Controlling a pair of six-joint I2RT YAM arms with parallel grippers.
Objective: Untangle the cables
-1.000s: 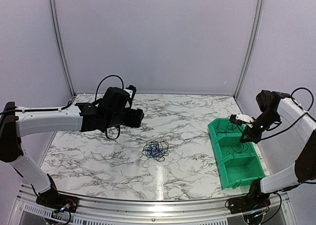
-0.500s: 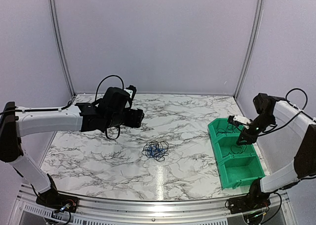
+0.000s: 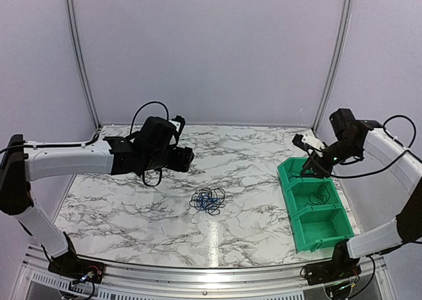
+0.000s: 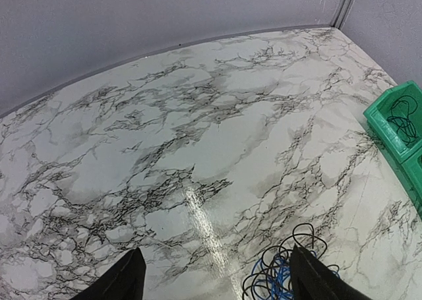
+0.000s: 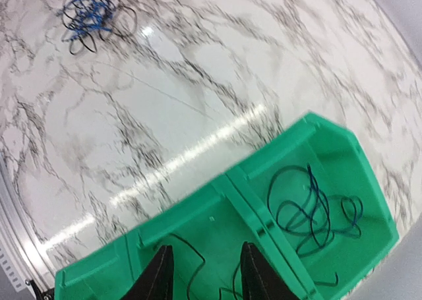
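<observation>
Marble table (image 3: 132,201) carries everything. Green three-compartment bin (image 3: 290,208) sits directly under the right gripper (image 5: 206,264), well off to one side of the left gripper (image 4: 214,250). Both grippers hover clear of the surface. Left gripper: fingers spread wide, nothing between them. Right gripper: fingers apart, gripping nothing. Cable tangle (image 3: 208,200), blue and black, lies on the table just ahead of the left gripper, nearer its bin-side finger, well apart from the right gripper. Loose cables (image 5: 310,204) lie in the bin's end compartment, beside the right gripper. One black strand (image 5: 196,260) lies in the compartment under its fingers.
</observation>
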